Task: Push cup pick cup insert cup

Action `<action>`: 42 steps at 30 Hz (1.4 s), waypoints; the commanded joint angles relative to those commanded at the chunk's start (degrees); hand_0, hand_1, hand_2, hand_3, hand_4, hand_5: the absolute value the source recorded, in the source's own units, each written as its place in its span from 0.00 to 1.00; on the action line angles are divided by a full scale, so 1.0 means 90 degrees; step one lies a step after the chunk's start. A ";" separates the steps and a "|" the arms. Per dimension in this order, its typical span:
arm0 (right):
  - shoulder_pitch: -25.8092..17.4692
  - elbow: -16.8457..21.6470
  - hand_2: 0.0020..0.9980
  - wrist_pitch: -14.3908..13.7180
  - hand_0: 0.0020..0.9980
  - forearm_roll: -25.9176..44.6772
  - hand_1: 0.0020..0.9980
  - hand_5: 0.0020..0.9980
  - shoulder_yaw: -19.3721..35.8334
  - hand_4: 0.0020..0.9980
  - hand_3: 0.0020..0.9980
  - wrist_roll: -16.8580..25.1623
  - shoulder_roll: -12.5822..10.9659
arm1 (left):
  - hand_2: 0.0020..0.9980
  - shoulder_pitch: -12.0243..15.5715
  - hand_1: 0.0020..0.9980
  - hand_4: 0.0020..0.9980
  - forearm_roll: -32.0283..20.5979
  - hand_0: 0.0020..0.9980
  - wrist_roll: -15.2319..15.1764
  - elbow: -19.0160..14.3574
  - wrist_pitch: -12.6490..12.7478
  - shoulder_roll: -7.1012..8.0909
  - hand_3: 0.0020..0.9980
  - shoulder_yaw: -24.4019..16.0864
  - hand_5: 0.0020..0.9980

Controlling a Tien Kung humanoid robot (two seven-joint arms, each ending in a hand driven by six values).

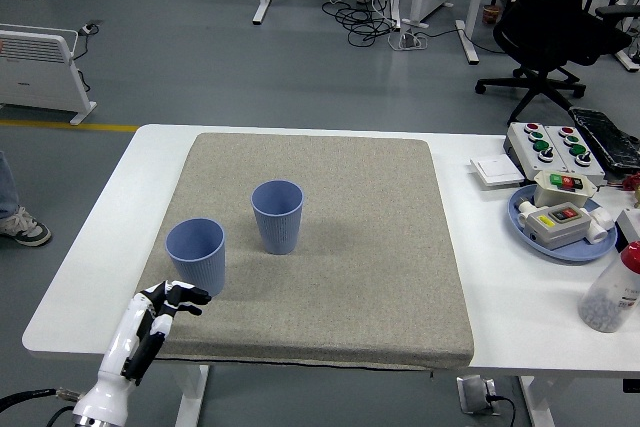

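Left hand: I see my left hand [170,302] at the mat's near left corner, forearm rising from the bottom edge. Its fingers are loosely curled, pointing right, and they hold nothing.
Hand to cup: the fingertips sit just below the near cup [196,256], close to its base; I cannot tell whether they touch it.
Right hand: I have no view of it.
Near cup: blue, ribbed, upright on the mat [330,257], open mouth up, inside looks empty.
Far cup: a second blue cup [277,216], same kind, upright, just right of and beyond the first, a small gap between them. Also looks empty.
Mat: grey fabric covering most of the white table [75,287].
Path: nothing lies on the mat between the two cups.
Right side: a blue plate [575,249] holds a button box [555,223]; another button box [545,145] and a white plate lie beyond it.
Bottle: a red-capped bottle [612,290] stands near the right edge, well apart from the cups.
Beyond: an office chair [550,27] and a heater [40,67] stand on the floor.
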 joint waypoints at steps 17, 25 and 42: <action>0.0009 -0.0001 0.69 0.0015 0.71 0.0053 0.61 0.55 -0.0048 0.19 0.62 0.0017 0.0006 | 0.63 -0.0759 0.67 0.52 0.0049 0.65 0.0688 0.0817 -0.0451 -0.0094 0.55 0.0179 1.00; 0.0023 -0.0002 0.69 0.0021 0.71 0.0076 0.61 0.55 -0.0064 0.19 0.62 0.0024 0.0005 | 0.63 -0.0925 0.67 0.52 0.0012 0.66 0.0701 0.1145 -0.0476 -0.0213 0.55 0.0127 1.00; 0.0032 -0.0003 0.69 0.0025 0.71 0.0056 0.60 0.54 -0.0045 0.19 0.62 0.0017 0.0008 | 0.63 -0.1313 0.68 0.52 0.0089 0.69 0.0638 0.1826 -0.0473 -0.0259 0.55 0.0182 1.00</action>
